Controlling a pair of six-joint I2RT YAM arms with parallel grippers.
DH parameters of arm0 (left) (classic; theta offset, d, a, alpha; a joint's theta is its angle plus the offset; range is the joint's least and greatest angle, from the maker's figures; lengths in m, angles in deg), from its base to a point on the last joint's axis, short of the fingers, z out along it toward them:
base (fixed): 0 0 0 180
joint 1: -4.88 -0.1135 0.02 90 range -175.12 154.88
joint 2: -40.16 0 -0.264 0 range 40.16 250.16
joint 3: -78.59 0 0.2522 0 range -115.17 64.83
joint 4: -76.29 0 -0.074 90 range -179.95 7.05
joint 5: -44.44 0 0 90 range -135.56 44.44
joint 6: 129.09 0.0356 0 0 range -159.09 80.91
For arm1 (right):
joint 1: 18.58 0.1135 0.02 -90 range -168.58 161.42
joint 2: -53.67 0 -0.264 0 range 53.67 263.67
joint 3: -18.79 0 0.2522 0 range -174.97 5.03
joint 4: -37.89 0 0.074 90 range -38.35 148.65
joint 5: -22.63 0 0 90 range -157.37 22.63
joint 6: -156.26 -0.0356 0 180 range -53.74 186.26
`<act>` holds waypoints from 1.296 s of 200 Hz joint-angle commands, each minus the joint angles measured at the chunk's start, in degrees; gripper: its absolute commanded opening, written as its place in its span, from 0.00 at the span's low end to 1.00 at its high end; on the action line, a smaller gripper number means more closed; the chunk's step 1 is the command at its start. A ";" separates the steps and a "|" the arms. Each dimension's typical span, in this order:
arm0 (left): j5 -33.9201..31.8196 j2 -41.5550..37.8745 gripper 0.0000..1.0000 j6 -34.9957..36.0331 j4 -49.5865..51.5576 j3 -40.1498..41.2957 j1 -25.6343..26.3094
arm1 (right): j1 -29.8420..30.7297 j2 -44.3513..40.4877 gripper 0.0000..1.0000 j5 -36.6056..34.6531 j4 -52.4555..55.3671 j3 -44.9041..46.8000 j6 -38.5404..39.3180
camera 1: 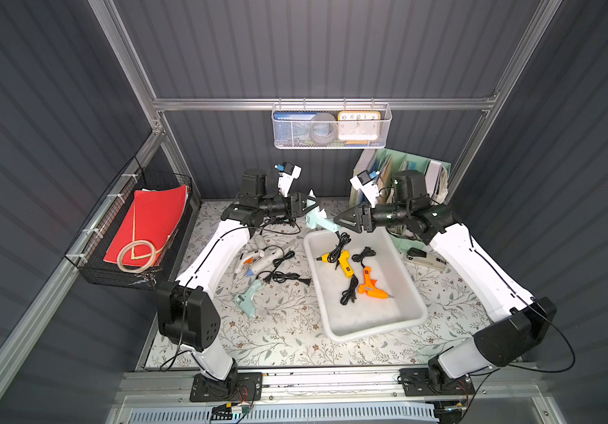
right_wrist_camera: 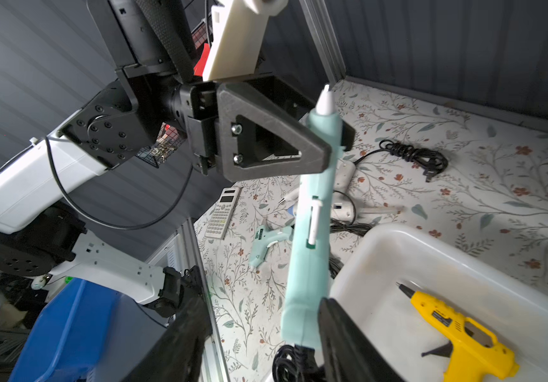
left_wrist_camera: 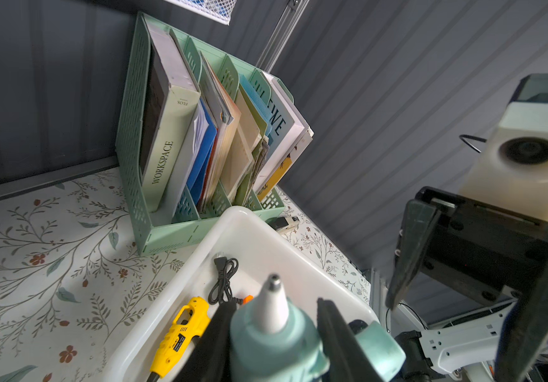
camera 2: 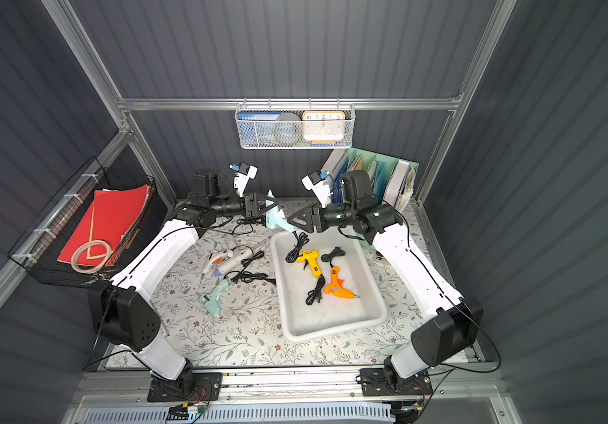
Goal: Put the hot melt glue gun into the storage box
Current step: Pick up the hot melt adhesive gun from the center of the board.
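The left arm [camera 1: 218,253] and the right arm [camera 1: 478,264] met above the far end of the storage box [camera 1: 372,312], wrists facing each other. The left gripper [camera 1: 313,205] was clamped on the mint glue gun [camera 1: 315,218] near its nozzle. The right gripper [camera 1: 337,222] had its jaws parted around the handle end.

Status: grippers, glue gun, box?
Left gripper clamped on mint glue gun, nozzle end. Right gripper open around its butt. Gun airborne at storage box corner. Path clear.

The left arm [camera 1: 218,249] and right arm [camera 1: 478,271] wear glossy white shells between black joint housings, thin black cables trailing along them, with black triangular jaws fixed by silver screws and a white camera mount [camera 1: 288,180] on each wrist.
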 commanded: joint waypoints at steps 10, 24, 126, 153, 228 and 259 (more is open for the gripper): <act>2.36 0.88 0.00 -1.35 -1.53 -2.79 1.06 | 0.54 2.05 0.56 0.90 -0.08 -0.22 -0.63; 2.47 1.09 0.00 -1.39 -1.62 -3.02 1.33 | 0.64 2.56 0.56 -0.38 0.76 -0.31 -0.49; 2.15 1.40 0.00 -3.34 -3.61 -2.24 1.61 | 2.41 4.74 0.48 -6.99 4.76 0.22 1.42; 2.20 1.98 0.00 -4.57 -4.42 -2.06 1.66 | 3.23 5.10 0.37 -7.39 3.96 0.85 0.27; 3.30 1.98 0.54 -4.68 -3.92 -1.47 1.65 | 3.53 2.27 0.00 -8.24 -2.66 6.36 -5.99; 0.99 0.56 1.00 -4.98 -4.61 -0.55 1.61 | 3.14 -1.16 0.00 -13.19 -3.58 10.32 -9.93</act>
